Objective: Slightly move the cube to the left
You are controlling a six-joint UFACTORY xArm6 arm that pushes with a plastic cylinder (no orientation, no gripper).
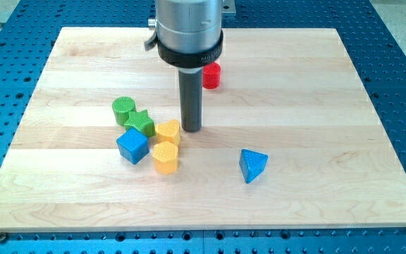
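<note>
The blue cube [132, 146] sits left of centre on the wooden counter [316, 92], touching the green star [142, 123] above it. A green cylinder [123, 109] adjoins the star at upper left. Right of the cube lie two yellow blocks [168, 131] [165, 157], one above the other. My tip [192, 129] rests just right of the upper yellow block; it has no jaws. A blue triangular block [252, 165] lies well right, a red block [211, 75] behind the rod.
</note>
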